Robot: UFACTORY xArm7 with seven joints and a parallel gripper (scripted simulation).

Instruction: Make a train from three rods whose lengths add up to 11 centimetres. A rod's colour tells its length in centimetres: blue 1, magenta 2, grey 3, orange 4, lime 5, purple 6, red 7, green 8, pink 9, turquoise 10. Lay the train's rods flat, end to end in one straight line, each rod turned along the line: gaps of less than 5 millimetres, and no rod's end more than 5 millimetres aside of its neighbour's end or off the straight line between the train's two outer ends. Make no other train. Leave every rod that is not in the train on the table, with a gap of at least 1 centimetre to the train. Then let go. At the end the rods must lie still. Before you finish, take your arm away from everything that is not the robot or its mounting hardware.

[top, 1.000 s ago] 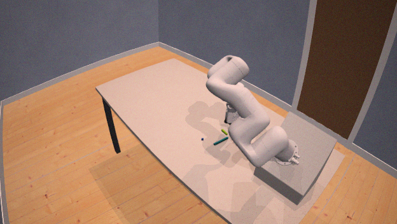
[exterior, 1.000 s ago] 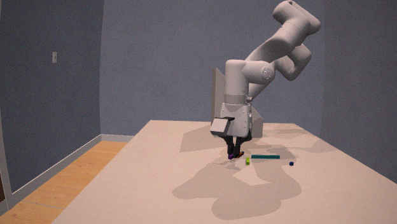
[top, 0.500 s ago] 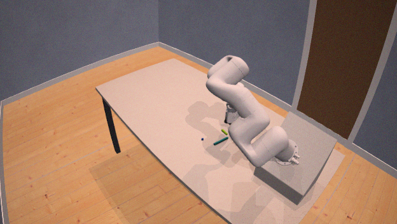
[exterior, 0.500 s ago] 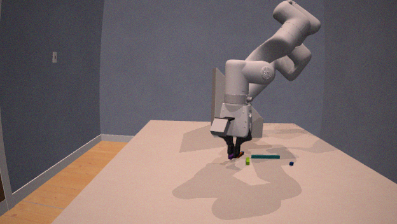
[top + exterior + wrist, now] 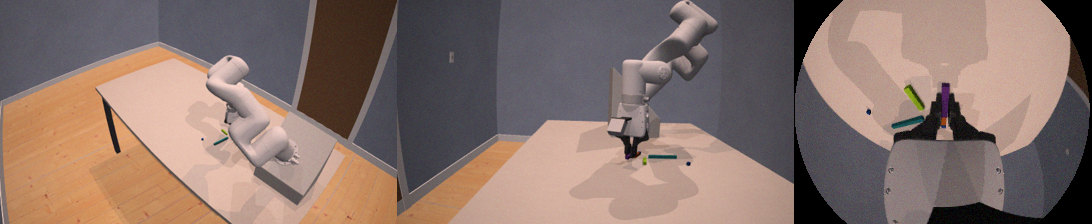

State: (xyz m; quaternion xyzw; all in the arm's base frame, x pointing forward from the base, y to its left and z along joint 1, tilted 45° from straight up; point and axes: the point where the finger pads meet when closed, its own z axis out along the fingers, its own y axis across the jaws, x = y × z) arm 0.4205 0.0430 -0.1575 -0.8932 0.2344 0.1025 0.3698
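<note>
My gripper [image 5: 630, 154] [image 5: 945, 100] is shut on the purple rod [image 5: 627, 156] [image 5: 945, 91], low at the table top; whether the rod touches the table I cannot tell. The orange rod [image 5: 637, 154] [image 5: 943, 121] lies roughly in line behind the purple rod's near end in the wrist view, partly hidden by the fingers; any gap is too small to tell. A blue rod [image 5: 640, 152] [image 5: 943, 126] shows at the orange rod's far end. The fingers and arm hide these three in the top view.
A lime rod [image 5: 224, 132] [image 5: 644, 161] [image 5: 914, 97] lies slanted beside the gripper. A turquoise rod [image 5: 221, 140] [image 5: 662, 156] [image 5: 908, 122] lies near it. Another small blue rod [image 5: 202, 139] [image 5: 688, 163] [image 5: 869, 111] lies farther out. The arm's grey base block [image 5: 305, 159] stands at the table's end.
</note>
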